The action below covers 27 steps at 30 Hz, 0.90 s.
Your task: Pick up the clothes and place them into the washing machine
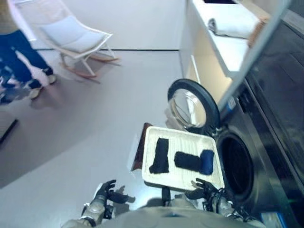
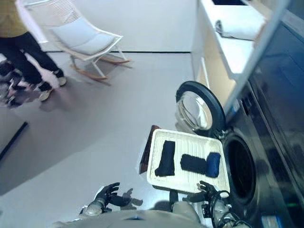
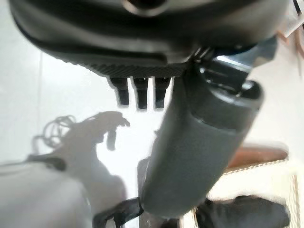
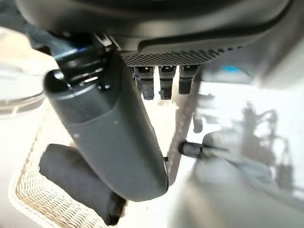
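A white wicker tray (image 1: 183, 141) lies on a low stand in front of the washing machine. On it lie a dark folded garment (image 1: 160, 155), a black rolled cloth (image 1: 186, 160) and a blue rolled cloth (image 1: 207, 161). The machine's round door (image 1: 192, 103) stands open beside the dark drum opening (image 1: 235, 164). My left hand (image 1: 105, 191) hovers over the floor, left of the tray's near corner, fingers relaxed and empty. At the tray's near right edge my right hand (image 1: 204, 186) is open and holds nothing. The right wrist view shows the black cloth (image 4: 76, 183) just past its thumb.
The stand's brown edge shows along the tray's left side. A white rocking chair (image 1: 76, 35) stands at the far left, and a person (image 1: 19, 52) walks past it. A folded towel (image 1: 232, 21) lies on the counter beside the machine.
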Motion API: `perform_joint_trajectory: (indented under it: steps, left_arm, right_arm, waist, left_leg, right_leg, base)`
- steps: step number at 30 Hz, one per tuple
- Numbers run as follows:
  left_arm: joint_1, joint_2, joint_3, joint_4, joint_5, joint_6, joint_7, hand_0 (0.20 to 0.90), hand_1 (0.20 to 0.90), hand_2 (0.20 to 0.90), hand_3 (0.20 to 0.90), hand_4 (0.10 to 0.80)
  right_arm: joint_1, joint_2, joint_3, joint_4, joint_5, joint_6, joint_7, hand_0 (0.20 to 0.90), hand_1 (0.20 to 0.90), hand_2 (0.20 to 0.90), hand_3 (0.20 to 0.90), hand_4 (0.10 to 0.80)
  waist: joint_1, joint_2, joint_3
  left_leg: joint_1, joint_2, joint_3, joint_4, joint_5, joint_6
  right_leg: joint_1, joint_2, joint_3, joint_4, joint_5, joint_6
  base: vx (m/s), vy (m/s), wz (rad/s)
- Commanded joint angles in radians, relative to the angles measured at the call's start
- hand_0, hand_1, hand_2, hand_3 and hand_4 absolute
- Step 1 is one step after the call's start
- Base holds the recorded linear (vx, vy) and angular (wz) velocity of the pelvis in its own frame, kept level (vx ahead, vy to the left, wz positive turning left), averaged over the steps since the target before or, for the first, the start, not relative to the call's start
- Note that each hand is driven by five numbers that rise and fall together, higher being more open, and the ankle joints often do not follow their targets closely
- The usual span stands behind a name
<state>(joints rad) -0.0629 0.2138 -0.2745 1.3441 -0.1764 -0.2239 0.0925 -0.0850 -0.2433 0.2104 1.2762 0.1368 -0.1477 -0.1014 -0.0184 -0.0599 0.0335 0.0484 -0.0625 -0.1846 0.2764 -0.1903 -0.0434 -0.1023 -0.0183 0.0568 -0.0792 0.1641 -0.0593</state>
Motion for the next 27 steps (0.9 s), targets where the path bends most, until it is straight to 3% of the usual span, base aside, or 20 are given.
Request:
perform_joint_trajectory:
  steps: [1, 3, 6, 10, 13, 16, 17, 18, 20, 21, 23, 27]
  left_arm:
    - [-0.033, 0.034, 0.021, -0.001, -0.013, -0.05, 0.029, 0.9, 0.9, 0.9, 0.9, 0.8]
    - [-0.032, 0.026, 0.018, 0.007, 0.0, -0.047, 0.032, 0.9, 0.9, 0.9, 0.9, 0.8]
    - [-0.022, 0.021, 0.019, 0.013, 0.016, -0.035, 0.024, 0.9, 0.9, 0.9, 0.9, 0.8]
    - [0.007, 0.019, 0.018, 0.011, 0.038, -0.035, 0.007, 0.9, 0.9, 0.9, 0.9, 0.8]
    - [0.018, 0.027, 0.016, 0.013, 0.05, -0.038, 0.001, 0.9, 0.9, 0.9, 0.9, 0.8]
    - [0.024, 0.036, 0.012, 0.007, 0.05, -0.04, 0.002, 0.9, 0.9, 0.9, 0.9, 0.8]
    - [0.025, 0.045, 0.015, -0.006, 0.047, -0.042, 0.005, 0.9, 0.9, 0.9, 0.9, 0.8]
    - [0.042, 0.059, 0.026, -0.05, 0.029, -0.054, 0.015, 0.9, 0.9, 0.9, 0.9, 0.8]
    - [0.057, 0.066, 0.032, -0.06, 0.026, -0.059, 0.015, 0.9, 0.9, 0.9, 0.9, 0.8]
    - [0.069, 0.066, 0.042, -0.059, 0.018, -0.067, 0.018, 0.9, 0.9, 0.9, 0.9, 0.8]
    - [0.068, 0.069, 0.062, -0.068, -0.02, -0.075, 0.028, 0.9, 0.9, 0.9, 0.9, 0.8]
    - [0.085, 0.056, 0.035, -0.078, -0.005, -0.084, 0.011, 0.9, 0.9, 0.9, 0.9, 0.8]
  right_arm:
    - [-0.02, -0.027, 0.025, -0.024, 0.022, -0.036, -0.016, 0.9, 0.9, 0.9, 0.9, 0.8]
    - [-0.02, -0.023, 0.031, -0.023, 0.028, -0.04, -0.015, 0.9, 0.9, 0.9, 0.9, 0.8]
    - [-0.006, -0.013, 0.024, -0.012, 0.032, -0.038, -0.009, 0.9, 0.9, 0.9, 0.9, 0.8]
    - [0.004, -0.006, 0.016, -0.003, 0.023, -0.031, 0.002, 0.9, 0.9, 0.9, 0.9, 0.8]
    - [-0.014, -0.009, 0.008, -0.039, 0.02, -0.035, -0.003, 0.9, 0.9, 0.9, 0.9, 0.8]
    - [-0.071, -0.029, 0.018, -0.111, -0.002, -0.043, -0.018, 0.9, 0.9, 0.9, 0.9, 0.8]
    - [-0.104, -0.039, 0.027, -0.134, -0.02, -0.047, -0.03, 0.9, 0.9, 0.9, 0.9, 0.8]
    - [-0.141, -0.062, 0.045, -0.228, -0.058, -0.059, -0.059, 0.9, 0.9, 0.9, 0.9, 0.8]
    - [-0.134, -0.071, 0.056, -0.276, -0.081, -0.061, -0.067, 0.9, 0.9, 0.9, 0.9, 0.8]
    - [-0.124, -0.084, 0.07, -0.33, -0.117, -0.059, -0.072, 0.9, 0.9, 0.9, 0.9, 0.8]
    - [-0.15, -0.128, 0.109, -0.41, -0.192, -0.051, -0.092, 0.9, 0.9, 0.9, 0.9, 0.8]
    - [-0.2, -0.195, 0.127, -0.448, -0.28, -0.048, -0.115, 0.9, 0.9, 0.9, 0.9, 0.8]
  waist:
    - [0.005, -0.018, 0.013]
    - [0.011, 0.002, 0.012]
    - [0.011, 0.028, 0.004]
    - [0.021, 0.043, -0.003]
    - [0.028, 0.058, -0.006]
    - [0.037, 0.071, 0.019]
    - [0.047, 0.078, 0.038]
    - [0.063, 0.102, 0.064]
    - [0.063, 0.088, 0.059]
    - [0.069, 0.073, 0.048]
    - [0.074, 0.067, 0.056]
    - [0.088, 0.067, 0.049]
  left_leg:
    - [-0.059, 0.109, 0.007, -0.196, 0.177, -0.028]
    - [-0.075, 0.119, 0.018, -0.294, 0.225, -0.021]
    - [-0.056, 0.102, 0.066, -0.354, 0.255, -0.015]
    - [-0.042, 0.058, 0.057, -0.323, 0.22, 0.012]
    - [-0.03, 0.035, 0.095, -0.328, 0.205, 0.033]
    - [-0.041, 0.026, 0.137, -0.293, 0.186, 0.051]
    - [-0.052, 0.032, 0.148, -0.278, 0.185, 0.054]
    - [-0.081, 0.046, 0.168, -0.26, 0.194, 0.058]
    - [-0.079, 0.035, 0.168, -0.264, 0.194, 0.052]
    - [-0.078, 0.025, 0.17, -0.264, 0.194, 0.049]
    - [-0.085, 0.028, 0.173, -0.275, 0.203, 0.039]
    - [-0.094, 0.033, 0.153, -0.325, 0.23, 0.03]
  right_leg:
    - [0.03, -0.027, -0.021, -0.008, -0.032, 0.122]
    - [0.052, -0.018, -0.027, -0.008, -0.049, 0.121]
    - [0.1, -0.021, -0.029, -0.007, -0.082, 0.125]
    - [0.123, -0.057, -0.017, 0.008, -0.088, 0.146]
    - [0.111, -0.096, -0.013, 0.026, -0.081, 0.171]
    - [0.055, -0.106, -0.009, 0.123, -0.08, 0.184]
    - [0.027, -0.098, -0.035, 0.188, -0.096, 0.184]
    - [-0.007, -0.086, -0.146, 0.3, -0.154, 0.16]
    - [0.025, -0.074, -0.157, 0.245, -0.169, 0.15]
    - [0.052, -0.087, -0.17, 0.187, -0.154, 0.153]
    - [0.055, -0.076, -0.136, 0.149, -0.133, 0.15]
    - [0.085, -0.077, -0.165, 0.035, -0.117, 0.149]
  base:
    - [0.167, 0.041, 0.05]
    - [0.149, 0.103, 0.03]
    - [0.171, 0.181, -0.26]
    - [0.128, 0.213, -0.64]
    - [0.074, 0.221, -0.62]
    - [-0.005, 0.145, -0.19]
    - [-0.2, 0.123, -0.58]
    - [-0.176, 0.09, -0.64]
    - [0.003, -0.003, -0.53]
    - [0.093, -0.091, -0.15]
    - [-0.009, -0.12, 0.04]
    - [0.028, -0.086, 0.04]
